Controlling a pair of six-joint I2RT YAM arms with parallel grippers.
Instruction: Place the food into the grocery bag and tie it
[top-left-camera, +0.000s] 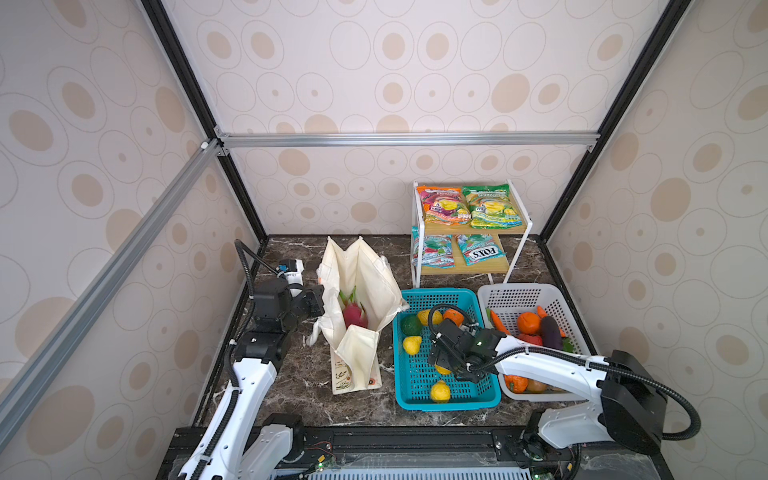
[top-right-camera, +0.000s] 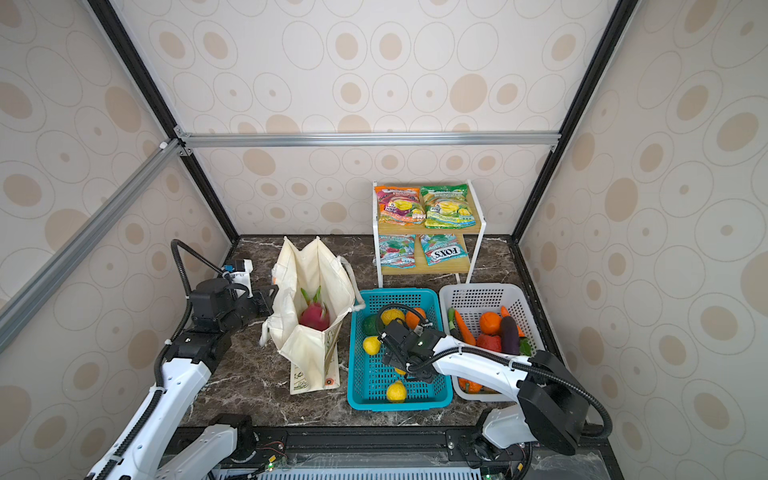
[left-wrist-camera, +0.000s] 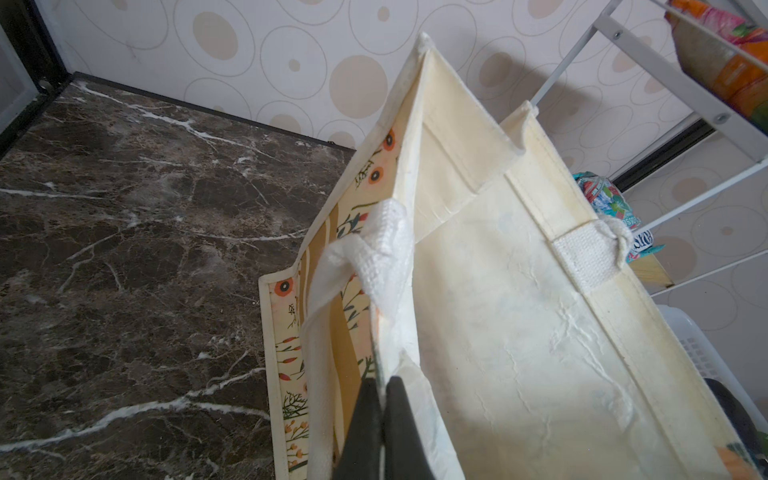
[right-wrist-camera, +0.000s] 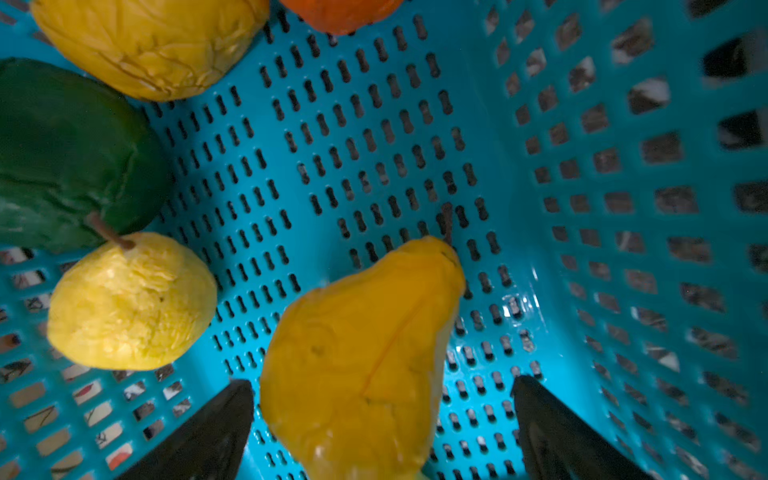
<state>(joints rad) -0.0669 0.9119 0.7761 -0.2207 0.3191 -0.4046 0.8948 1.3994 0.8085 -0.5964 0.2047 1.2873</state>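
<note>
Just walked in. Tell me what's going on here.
The left gripper is shut on the rim of the cream tote bag, holding it open; a pink dragon fruit already lies inside. The right gripper is down in the teal basket, fingers open on either side of a yellow fruit, not closed on it. Nothing is tied yet.

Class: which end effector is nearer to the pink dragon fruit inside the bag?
Left. The left end effector is shut on the rim of the grocery bag, beside the dragon fruit. The right end effector is open around a yellow fruit in the teal basket.
</note>
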